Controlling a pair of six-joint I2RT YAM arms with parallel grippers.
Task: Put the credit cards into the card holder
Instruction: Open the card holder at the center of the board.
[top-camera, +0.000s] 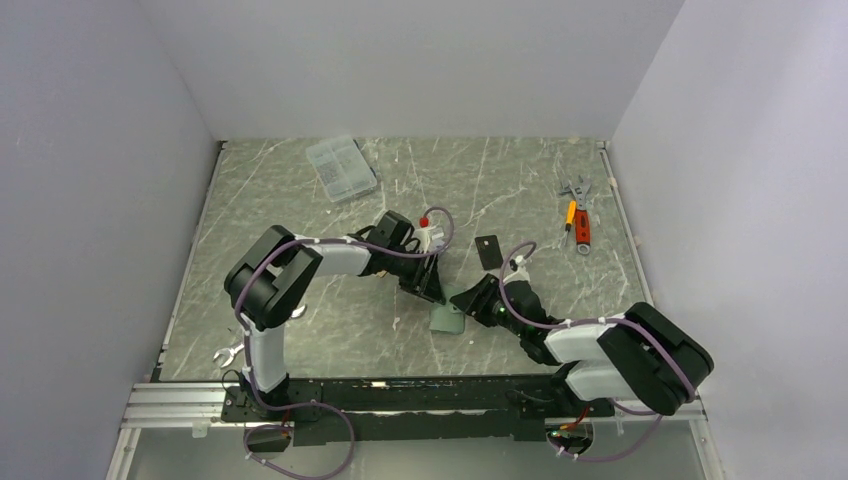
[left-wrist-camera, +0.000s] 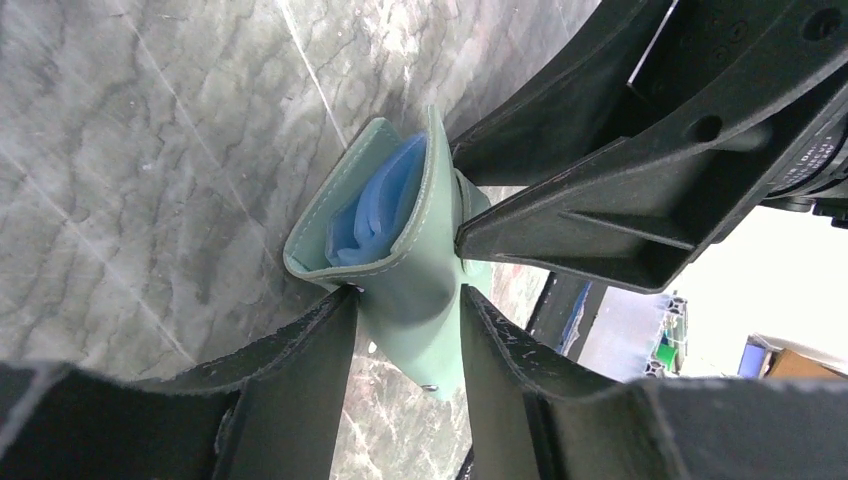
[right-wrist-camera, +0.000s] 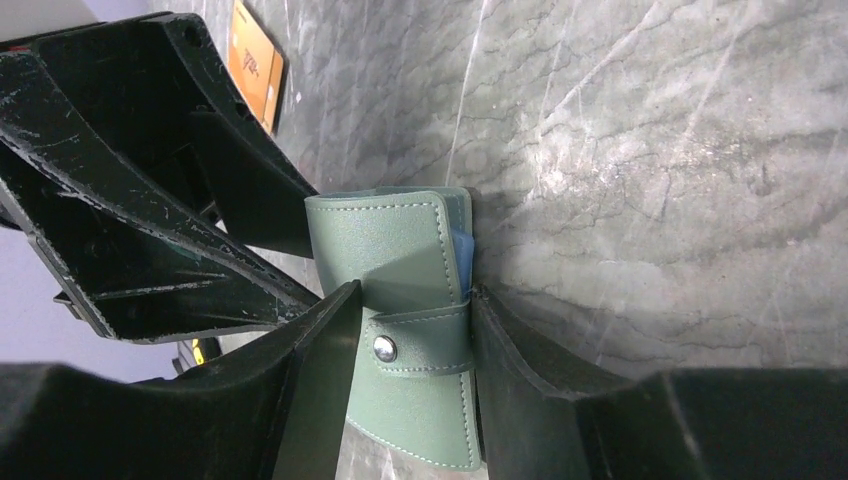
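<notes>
A wrench (top-camera: 228, 352) lies at the table's (top-camera: 330, 330) near left edge, beside the left arm's base and well apart from the rest. A clear box (top-camera: 341, 168) sits at the far left, also well clear.

In the middle the two arms meet over the wallet (top-camera: 446, 320). The left gripper (top-camera: 437, 293) comes in from the left and the right gripper (top-camera: 466, 300) from the right, close together. From above they cover only the wallet's far end, so most of its pale green body shows on the table in front of them.

The left wrist view shows more. The left gripper (left-wrist-camera: 408, 293) is closed on the wallet (left-wrist-camera: 435, 260), one finger on each side. The wallet gapes at its top edge and shows blue lining. The right arm's fingers (left-wrist-camera: 600, 215) press on it from the upper right and block the view beyond.

In the right wrist view the right gripper (right-wrist-camera: 415, 292) clamps the wallet (right-wrist-camera: 385, 240) across its snap strap (right-wrist-camera: 425, 340). The left arm's fingers (right-wrist-camera: 150, 230) fill the left of that view. Behind them an orange card (right-wrist-camera: 256, 62) lies flat on the table, partly cut off by the fingers; its print is too small to read.

To the right, a flat black square (top-camera: 489, 250) lies just beyond the grippers. Hand tools (top-camera: 577, 220) lie near the far right edge.
</notes>
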